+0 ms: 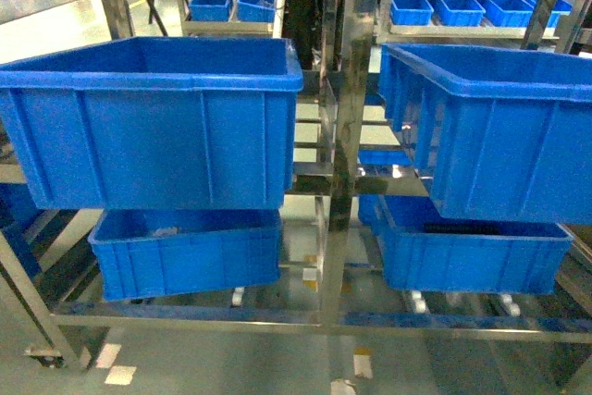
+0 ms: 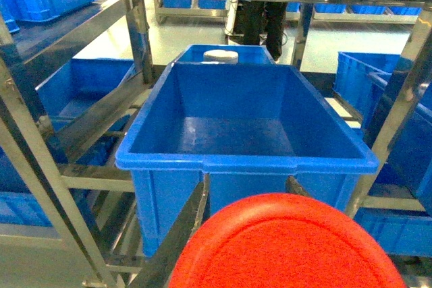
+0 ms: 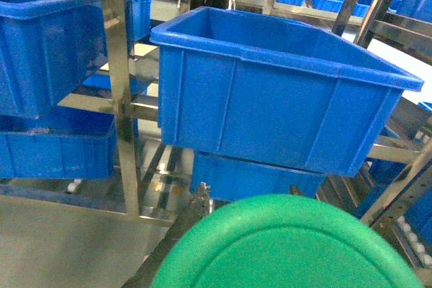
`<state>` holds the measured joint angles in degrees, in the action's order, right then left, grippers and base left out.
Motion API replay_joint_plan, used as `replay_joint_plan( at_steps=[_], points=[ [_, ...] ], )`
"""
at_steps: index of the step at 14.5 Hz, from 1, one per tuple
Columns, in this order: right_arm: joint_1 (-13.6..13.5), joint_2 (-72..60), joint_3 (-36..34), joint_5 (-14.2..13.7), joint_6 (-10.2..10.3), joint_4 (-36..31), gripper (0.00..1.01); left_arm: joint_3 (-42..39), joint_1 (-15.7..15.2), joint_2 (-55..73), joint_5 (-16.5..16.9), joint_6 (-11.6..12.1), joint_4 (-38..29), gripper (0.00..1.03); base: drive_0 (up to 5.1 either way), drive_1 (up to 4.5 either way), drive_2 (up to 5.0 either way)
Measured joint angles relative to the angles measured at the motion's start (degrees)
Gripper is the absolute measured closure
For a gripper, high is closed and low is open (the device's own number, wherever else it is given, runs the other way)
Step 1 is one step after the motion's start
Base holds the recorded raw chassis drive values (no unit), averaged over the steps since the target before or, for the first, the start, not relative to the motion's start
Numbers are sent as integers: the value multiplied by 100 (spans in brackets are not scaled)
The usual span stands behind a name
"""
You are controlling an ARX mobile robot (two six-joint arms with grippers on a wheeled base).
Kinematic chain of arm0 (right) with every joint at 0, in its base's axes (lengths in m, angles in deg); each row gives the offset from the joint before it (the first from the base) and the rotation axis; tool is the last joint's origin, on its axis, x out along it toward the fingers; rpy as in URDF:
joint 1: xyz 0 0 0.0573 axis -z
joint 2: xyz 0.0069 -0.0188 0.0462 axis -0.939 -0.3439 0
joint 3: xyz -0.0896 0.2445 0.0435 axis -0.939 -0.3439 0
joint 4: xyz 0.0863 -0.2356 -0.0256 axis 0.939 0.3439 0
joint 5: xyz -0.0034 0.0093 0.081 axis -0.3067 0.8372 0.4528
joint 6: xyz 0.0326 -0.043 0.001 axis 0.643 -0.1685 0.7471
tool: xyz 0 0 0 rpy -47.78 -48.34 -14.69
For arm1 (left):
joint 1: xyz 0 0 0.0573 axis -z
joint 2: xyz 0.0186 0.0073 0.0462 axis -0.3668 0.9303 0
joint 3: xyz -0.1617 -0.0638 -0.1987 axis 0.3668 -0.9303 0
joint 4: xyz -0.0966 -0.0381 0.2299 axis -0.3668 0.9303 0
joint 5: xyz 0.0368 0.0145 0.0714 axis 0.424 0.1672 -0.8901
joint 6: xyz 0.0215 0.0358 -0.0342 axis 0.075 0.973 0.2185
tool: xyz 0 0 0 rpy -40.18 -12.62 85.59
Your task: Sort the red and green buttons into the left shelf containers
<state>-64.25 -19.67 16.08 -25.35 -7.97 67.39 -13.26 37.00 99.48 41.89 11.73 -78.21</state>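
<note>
Two large, deep blue plastic bins sit on the upper tier of a steel rack in the head view: the left upper bin [image 1: 153,122] on the left bay and the right upper bin [image 1: 490,131] on the right bay, with a shiny steel upright post [image 1: 350,136] between them. Below each sits a lower blue bin, the lower left bin [image 1: 185,252] and the lower right bin [image 1: 472,252]. Neither arm shows in that view.

In the left wrist view a round red mushroom-capped button [image 2: 287,244] fills the bottom of the picture, close to the lens. A dark finger [image 2: 179,237] of the left gripper [image 2: 246,190] runs up along its left edge and another tip shows just above the cap on the right, so the jaws stand either side of the button and appear closed on it (the contact itself is hidden by the cap). Beyond lies a blue bin seen from above, its rim [image 2: 246,163] thick and its floor bare.

The right wrist view shows a round green mushroom-capped button [image 3: 287,244] likewise, flanked by fingers of the right gripper [image 3: 250,193], apparently clamped. A blue ribbed bin [image 3: 277,102] stands ahead.
</note>
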Motion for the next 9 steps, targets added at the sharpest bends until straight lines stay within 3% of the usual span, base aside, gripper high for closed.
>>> replay_joint_plan(
  at_steps=[9],
  points=[
    [0, -35, 0, 2, 0, 0, 75, -2, 4, 68, -2, 0, 28, 76, 0, 0, 0]
  ],
)
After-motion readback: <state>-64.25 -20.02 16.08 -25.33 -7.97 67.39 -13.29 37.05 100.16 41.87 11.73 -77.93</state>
